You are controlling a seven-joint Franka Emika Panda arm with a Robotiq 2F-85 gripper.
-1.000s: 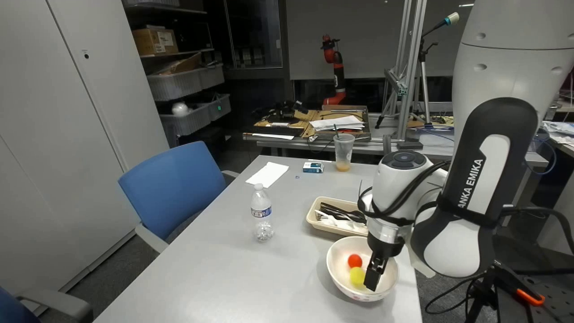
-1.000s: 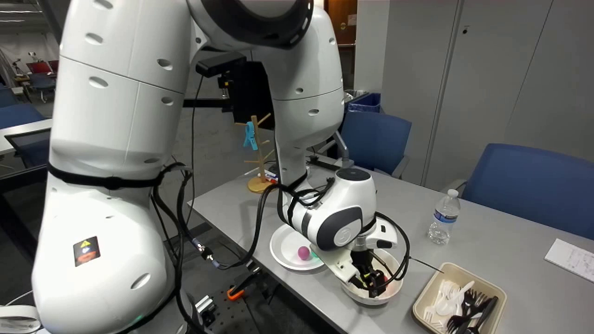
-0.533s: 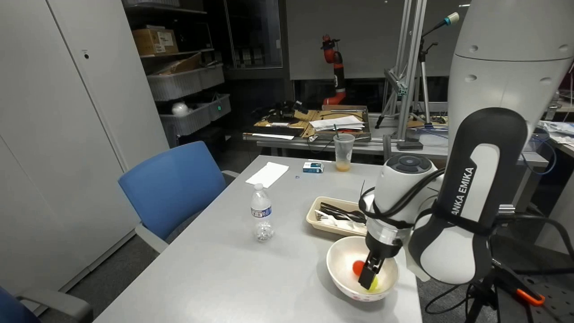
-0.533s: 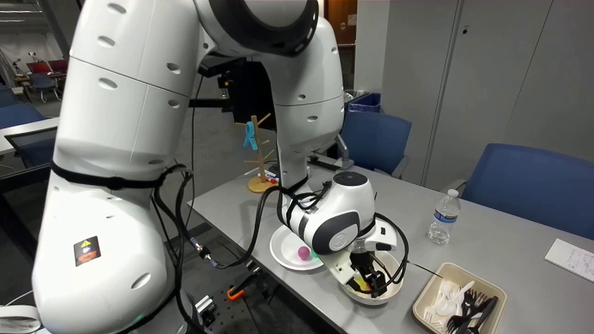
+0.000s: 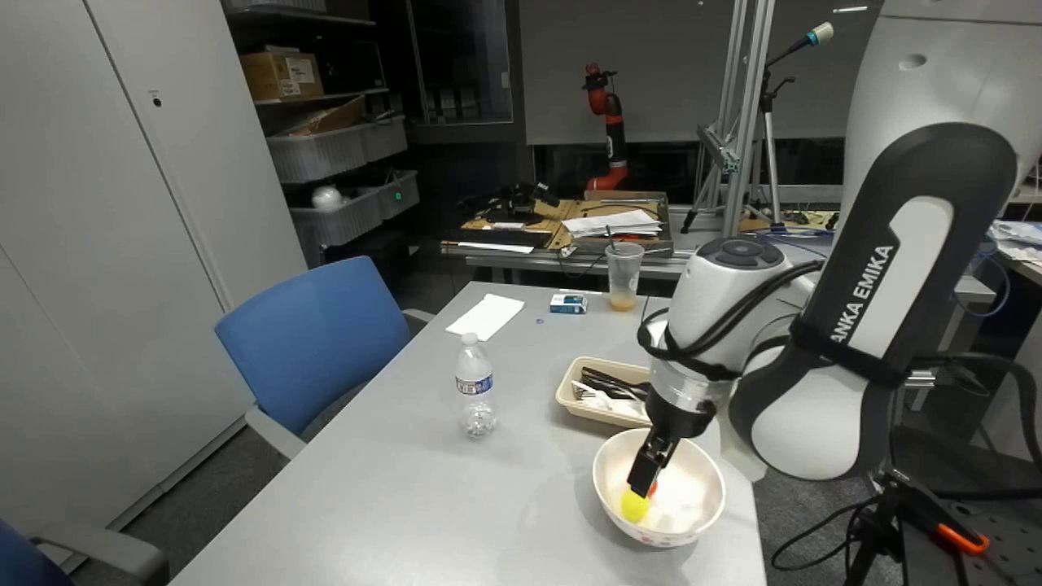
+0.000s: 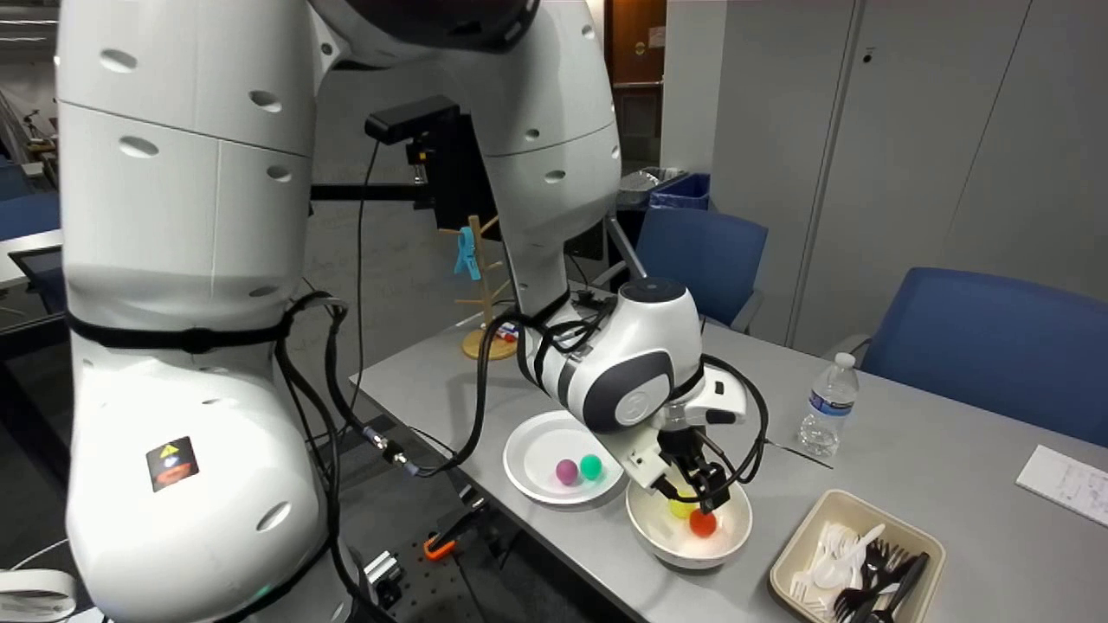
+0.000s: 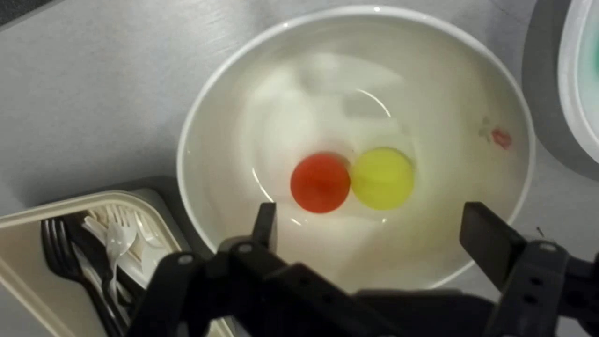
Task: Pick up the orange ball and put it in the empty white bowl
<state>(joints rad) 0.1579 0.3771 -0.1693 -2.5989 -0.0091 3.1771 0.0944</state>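
Observation:
The orange ball (image 7: 320,183), reddish in colour, lies in the white bowl (image 7: 449,89) touching a yellow ball (image 7: 383,179). In the exterior views the orange ball (image 6: 703,523) shows partly behind my fingers (image 5: 645,468). The bowl (image 5: 700,509) has a small floral print and stands near the table edge. It also shows in an exterior view (image 6: 692,558). My gripper (image 7: 368,213) is open and empty above the bowl, its two fingers wide apart. The balls lie beyond the fingertips, not between the pads.
A beige tray (image 6: 788,562) of plastic cutlery stands beside the bowl. A white plate (image 6: 528,467) with a pink ball (image 6: 566,472) and a green ball (image 6: 590,467) is on the bowl's opposite side. A water bottle (image 5: 475,391) stands farther off.
My gripper dipped slightly in the bowl, then rose and shifted toward the bottle's side. The orange and yellow balls rolled inside the bowl. The bowl has stayed in place.

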